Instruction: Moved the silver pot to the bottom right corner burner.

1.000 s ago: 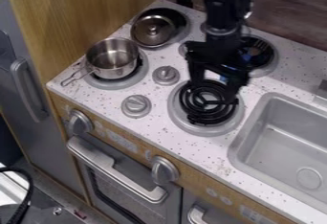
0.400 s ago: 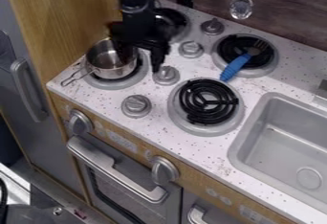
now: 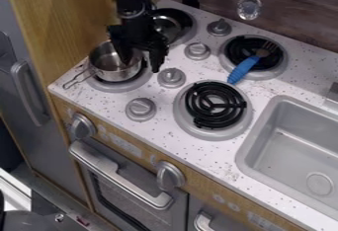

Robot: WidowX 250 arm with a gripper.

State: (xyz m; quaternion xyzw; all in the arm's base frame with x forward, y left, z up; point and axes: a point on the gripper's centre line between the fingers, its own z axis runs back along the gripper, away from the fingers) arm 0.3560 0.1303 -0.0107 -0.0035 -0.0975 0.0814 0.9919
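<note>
In the camera view, the silver pot (image 3: 113, 73) sits on the front left burner (image 3: 111, 86), its thin wire handle (image 3: 81, 80) pointing toward the bench's near left corner. The gripper (image 3: 141, 66) is spread wide above the pot's right side and seems to hold nothing. The pot looks light and stiff, its smooth metal likely slippery; a firm pinch across the upper wall should serve, kept level on the way to the front right burner (image 3: 211, 134).
</note>
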